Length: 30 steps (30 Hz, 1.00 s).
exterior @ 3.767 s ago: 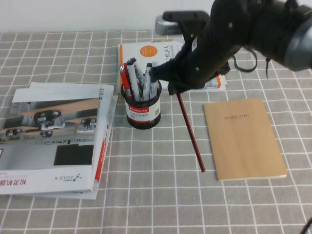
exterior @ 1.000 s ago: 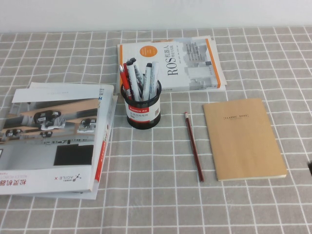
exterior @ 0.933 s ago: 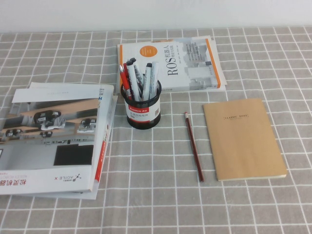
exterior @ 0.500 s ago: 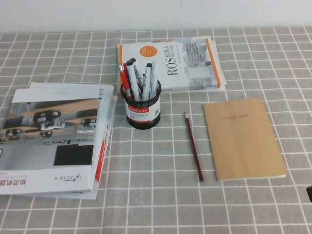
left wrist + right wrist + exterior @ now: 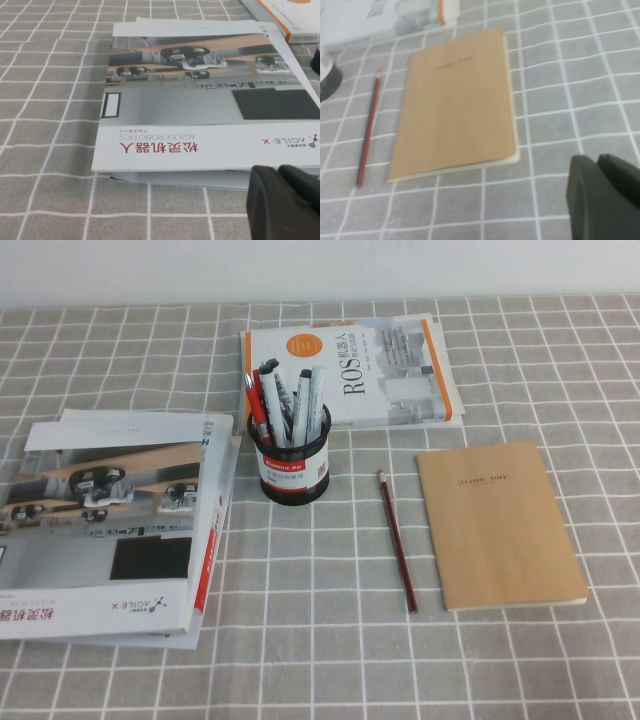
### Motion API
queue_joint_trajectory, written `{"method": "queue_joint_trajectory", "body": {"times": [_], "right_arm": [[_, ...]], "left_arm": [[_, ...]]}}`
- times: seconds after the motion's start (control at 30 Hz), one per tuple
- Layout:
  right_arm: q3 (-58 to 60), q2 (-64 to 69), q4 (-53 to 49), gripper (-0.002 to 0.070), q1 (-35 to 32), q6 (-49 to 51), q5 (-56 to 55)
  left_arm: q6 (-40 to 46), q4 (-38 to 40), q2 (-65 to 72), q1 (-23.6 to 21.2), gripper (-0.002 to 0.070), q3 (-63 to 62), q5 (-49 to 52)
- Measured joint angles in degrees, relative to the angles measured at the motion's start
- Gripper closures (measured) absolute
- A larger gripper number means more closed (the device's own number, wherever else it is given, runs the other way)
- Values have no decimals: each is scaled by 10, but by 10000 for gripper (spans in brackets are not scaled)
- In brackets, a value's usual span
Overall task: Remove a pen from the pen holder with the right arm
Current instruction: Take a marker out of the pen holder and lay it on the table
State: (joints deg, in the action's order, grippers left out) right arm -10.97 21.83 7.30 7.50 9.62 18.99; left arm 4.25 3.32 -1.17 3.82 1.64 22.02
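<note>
A black mesh pen holder (image 5: pixel 291 468) stands at the table's middle with several pens (image 5: pixel 285 405) upright in it. A dark red pencil (image 5: pixel 397 540) lies flat on the checked cloth between the holder and a tan notebook (image 5: pixel 497 522). Neither arm shows in the high view. In the right wrist view my right gripper (image 5: pixel 596 161) is shut and empty, low over the cloth near the notebook's (image 5: pixel 457 102) near corner, with the pencil (image 5: pixel 368 131) beyond. My left gripper (image 5: pixel 279 172) is shut and empty at the near edge of a brochure (image 5: pixel 205 100).
A white and orange ROS book (image 5: pixel 350 368) lies behind the holder. The large AgileX brochure (image 5: pixel 110 525) on a stack of paper covers the table's left side. Bare checked cloth (image 5: pixel 330 660) runs along the front.
Nearly four seconds ago my right arm hung over the holder with the pencil slanting down from it. It has since left the high view; the pencil lies flat and has not moved lately.
</note>
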Motion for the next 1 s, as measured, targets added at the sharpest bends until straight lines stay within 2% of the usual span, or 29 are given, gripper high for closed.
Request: {"method": "queue_joint_trajectory", "body": {"times": [0.2,0.47,0.9,1.0], "right_arm": [[100,-116,14,688,-10,0,-43],[125,-210,9,688,-10,-1,-70],[125,-223,-60,688,-10,-3,-51],[125,-223,-55,688,-10,-31,-42]], "left_arm": [[0,0,0,0,680,0,0],[0,0,0,0,680,0,0],[0,0,0,0,680,0,0],[0,0,0,0,680,0,0]]}}
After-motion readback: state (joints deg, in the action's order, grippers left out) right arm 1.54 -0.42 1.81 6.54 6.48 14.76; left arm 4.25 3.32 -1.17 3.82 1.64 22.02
